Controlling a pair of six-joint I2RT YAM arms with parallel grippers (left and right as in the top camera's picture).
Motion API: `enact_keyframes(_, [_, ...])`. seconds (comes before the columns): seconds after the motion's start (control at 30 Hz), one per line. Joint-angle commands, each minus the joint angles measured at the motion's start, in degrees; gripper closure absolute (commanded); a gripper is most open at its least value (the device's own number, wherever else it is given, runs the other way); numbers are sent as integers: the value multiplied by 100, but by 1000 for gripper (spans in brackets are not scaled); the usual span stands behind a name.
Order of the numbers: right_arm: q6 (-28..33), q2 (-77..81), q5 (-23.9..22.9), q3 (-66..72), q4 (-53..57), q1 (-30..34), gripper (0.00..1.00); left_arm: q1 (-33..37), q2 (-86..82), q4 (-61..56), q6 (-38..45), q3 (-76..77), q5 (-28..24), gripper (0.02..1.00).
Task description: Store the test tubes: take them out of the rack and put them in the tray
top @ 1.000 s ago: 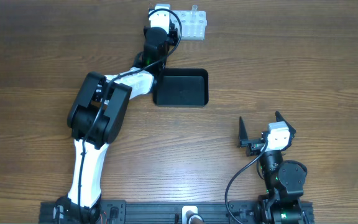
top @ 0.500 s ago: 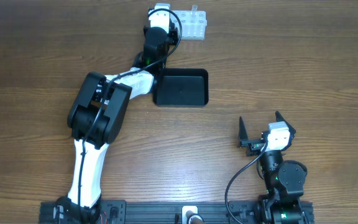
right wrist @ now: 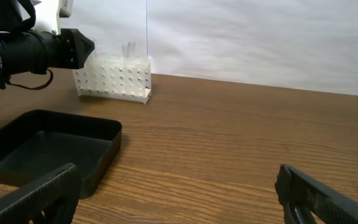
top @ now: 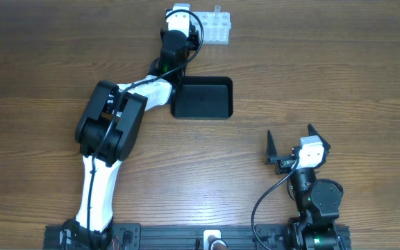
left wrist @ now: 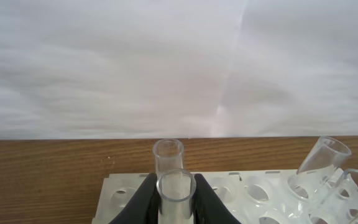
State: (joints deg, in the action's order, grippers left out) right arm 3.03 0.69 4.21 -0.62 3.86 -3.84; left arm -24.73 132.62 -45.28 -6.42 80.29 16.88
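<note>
No motion over the last second: my left gripper [left wrist: 176, 190] stays clamped on a test tube [left wrist: 176, 204] still seated in the rack [left wrist: 124, 186], the right gripper [top: 290, 132] idles wide open, and the tray [top: 203, 101] waits, so the lift-out is pending.

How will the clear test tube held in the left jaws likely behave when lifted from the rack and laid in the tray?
The test tube looks thin, clear and rigid, so it is probably light but fragile under hard squeezing. Its smooth round wall may slip between the jaws. Laid in the flat tray, it would likely roll.
</note>
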Motion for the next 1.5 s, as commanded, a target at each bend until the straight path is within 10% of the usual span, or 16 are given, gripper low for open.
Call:
enact_keyframes(0.03, [-22,-42,68,31,9,26,7,-17,-332,-37,175,138,125,980])
enact_keyframes(1.0, [-22,-42,68,31,9,26,9,9,-2236,890,492,138,267,980])
enact_keyframes(1.5, [-20,-42,68,31,9,26,9,-444,-3606,5202,-992,138,151,980])
